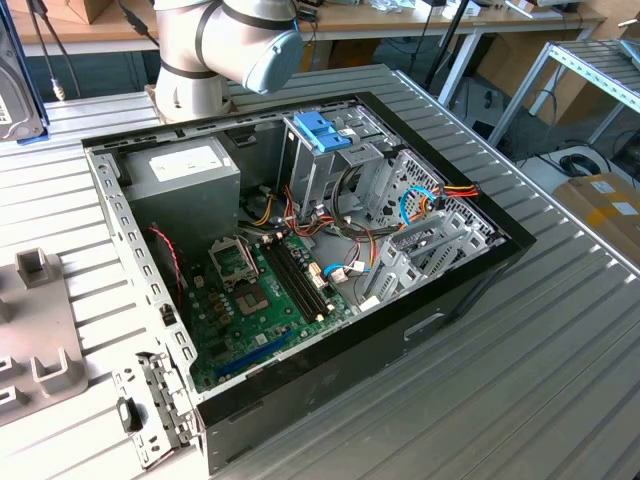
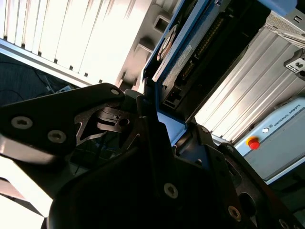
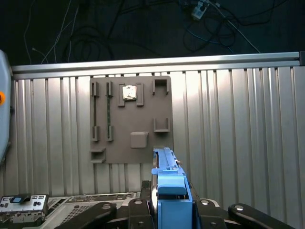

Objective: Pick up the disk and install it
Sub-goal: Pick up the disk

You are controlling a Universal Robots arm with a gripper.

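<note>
One disk (image 3: pixel 167 181), one gripper (image 3: pixel 171 210), one arm (image 1: pixel 220 45), one open case (image 1: pixel 470 285), one fixture plate (image 3: pixel 131 119), one table (image 1: pixel 540 390).

Gripper: the black fingers (image 3: pixel 138 210) are closed against the disk's two sides, in both wrist views. The disk stands on edge in the grip, off the table, above the plate's near edge. In the exterior view the disk (image 1: pixel 15 95) sits at that view's far left edge, well apart from the case.

Disk: flat grey metal slab with a blue plastic frame round its edge. In the second wrist view its end (image 2: pixel 183 52) shows a dark connector row.

Plate: flat grey rectangle with several raised holders. One holder has a small shiny square part (image 3: pixel 128 92) in it.

Table: ribbed silver metal.

Case: black outer wall, grey perforated metal inside. It contains:
- one green board (image 1: pixel 255 300)
- one grey supply box (image 1: pixel 185 170) with a white sticker
- one metal cage topped by a blue handle (image 1: pixel 322 130)
- loose bundles of coloured wires

Arm: smooth silver tube with a pale blue joint cap.
</note>
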